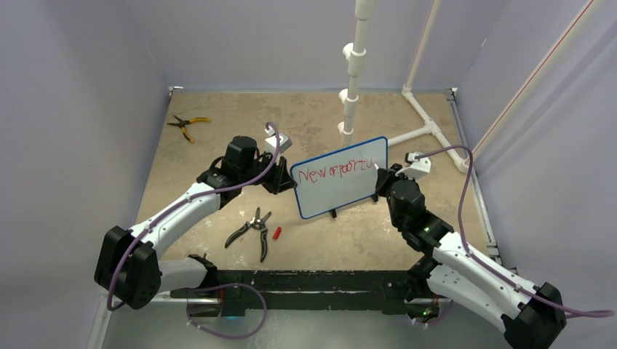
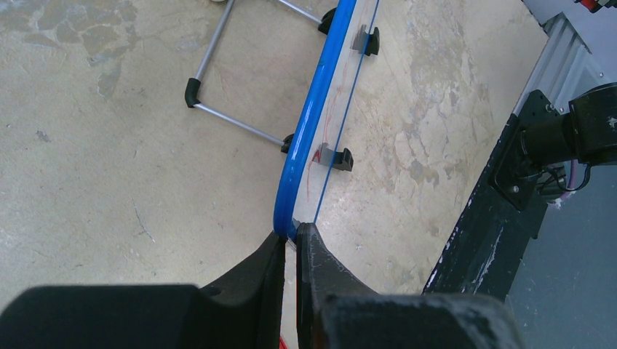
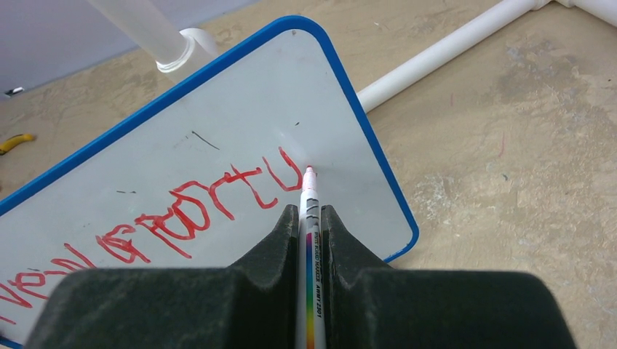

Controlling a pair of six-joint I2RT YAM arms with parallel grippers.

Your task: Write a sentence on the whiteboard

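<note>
- Surface [image 1: 320, 116]: beige, mottled, stained in patches; black rail [image 1: 305, 280] along near edge w/ both arm bases.
- Whiteboard [image 1: 340, 177]: btwn left hand [image 1: 289, 182] & right hand [image 1: 378, 178]. Its small black feet [image 2: 342, 156] look down on surface, thin wire stand [image 2: 233, 123] behind it.
- Black-handled cutters [image 1: 251, 231]: lying flat, handles apart, on the base side of left hand, near it.
- Small red cap [image 1: 276, 233]: just beside cutters, on the side twd right hand.
- Yellow-handled pliers [image 1: 188, 125]: far-left corner, well apart from left hand, beyond it.
- White pipe frame [image 1: 429, 129]: beyond right hand, far-right; upright pipe post [image 1: 351, 94] beyond both hands, behind whiteboard.
</note>
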